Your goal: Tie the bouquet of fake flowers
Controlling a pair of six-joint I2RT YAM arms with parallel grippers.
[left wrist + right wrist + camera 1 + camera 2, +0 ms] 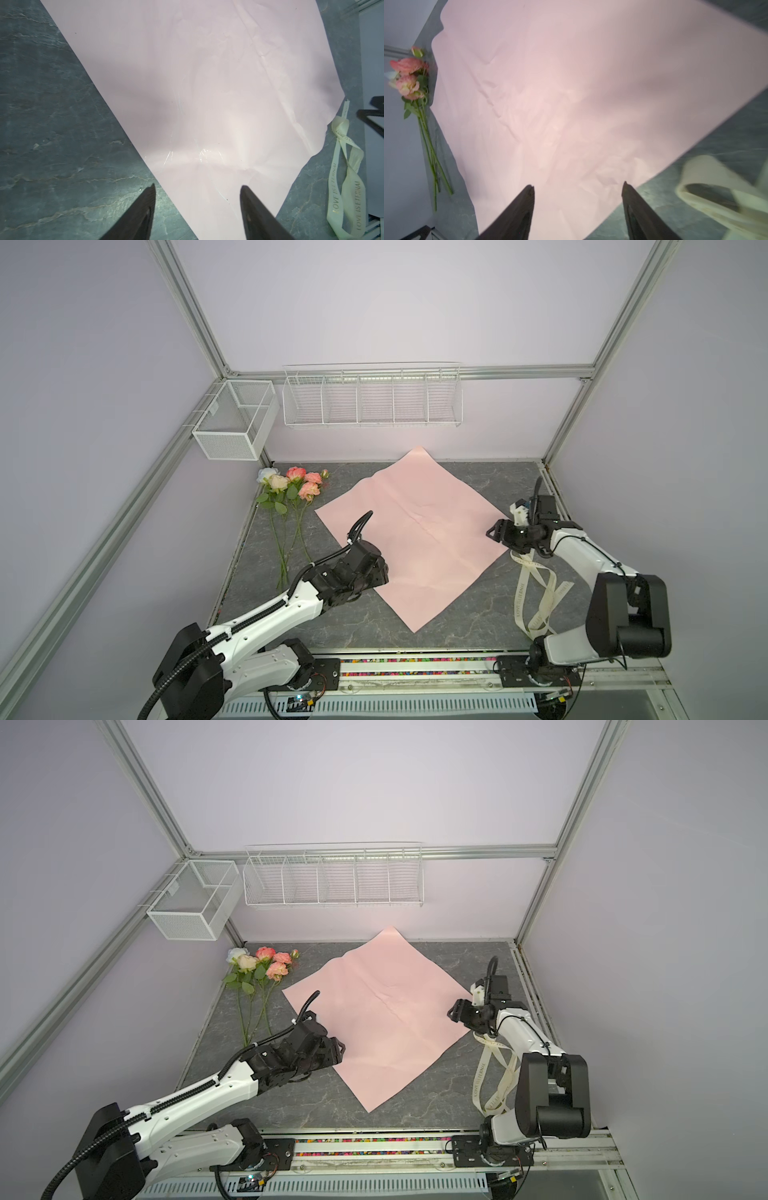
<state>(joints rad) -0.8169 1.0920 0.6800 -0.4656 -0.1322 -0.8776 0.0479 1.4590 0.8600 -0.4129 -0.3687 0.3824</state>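
Up by the far left corner of the bench, the bouquet of fake flowers (296, 475) lay flat along the left edge, stems pointing at the near edge, clear of the pink wrapping paper (415, 531) mid-bench. The left hand (197, 187) sat over the paper's left side, fingers wide, nothing in it. The right hand (577, 185) was by the paper's right corner, also wide and empty. The cream ribbon (520, 593) near the right edge was partly hidden behind the right arm, and just a blur in the right wrist view.
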